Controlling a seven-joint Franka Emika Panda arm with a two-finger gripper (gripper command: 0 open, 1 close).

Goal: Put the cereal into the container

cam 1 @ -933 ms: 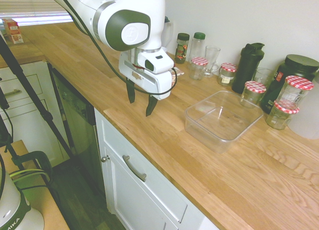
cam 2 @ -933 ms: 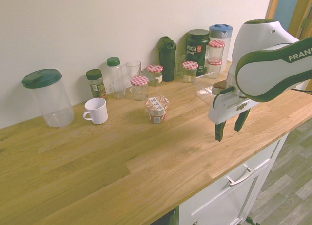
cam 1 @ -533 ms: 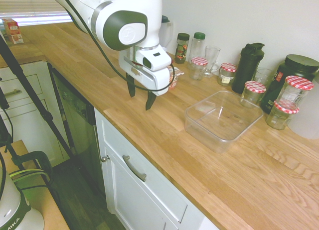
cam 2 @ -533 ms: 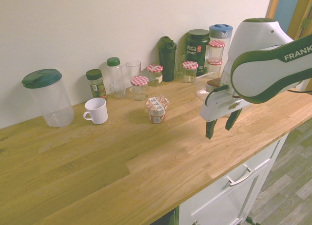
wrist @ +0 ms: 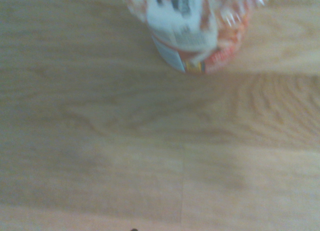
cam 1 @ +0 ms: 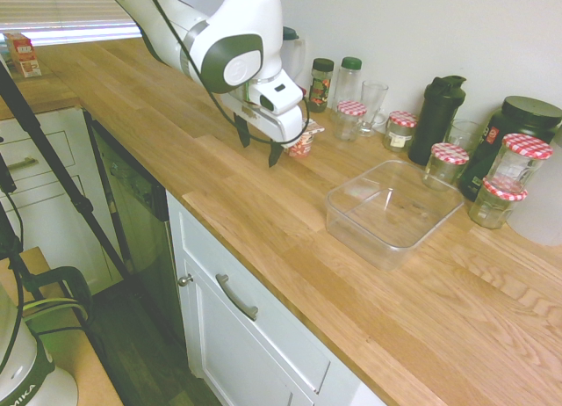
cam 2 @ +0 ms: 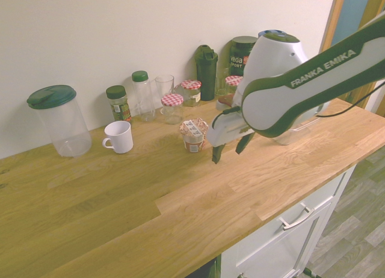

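End effector (cam 2: 228,157): wide, nothing between the fingers, low above the surface (cam 2: 150,206), just beside the cereal (cam 2: 193,141). Second exterior view: cereal at about 10 o'clock from it, upright on the surface, outside the tub. Wrist view, blurred, has the cereal too.

Step in hand, judged: approach to grasp. Next move calls for lining up over the cereal, lowering with fingers either side, then closing. Crinkly wrapper could slip or snag; a low sideways pass could tip it.

Tub (cam 1: 362,237): clear, no lid on, looks empty; first exterior view, at about 4 o'clock from the end effector, well apart. Cereal not in it yet.

Other containers: mug (cam 2: 119,138), contents can't tell; pitcher (cam 2: 66,124), green lid on, looks empty; jar (cam 2: 172,111), checked lid on, looks empty; spice jar (cam 2: 119,105), lid on, has something dark or a label, can't tell.
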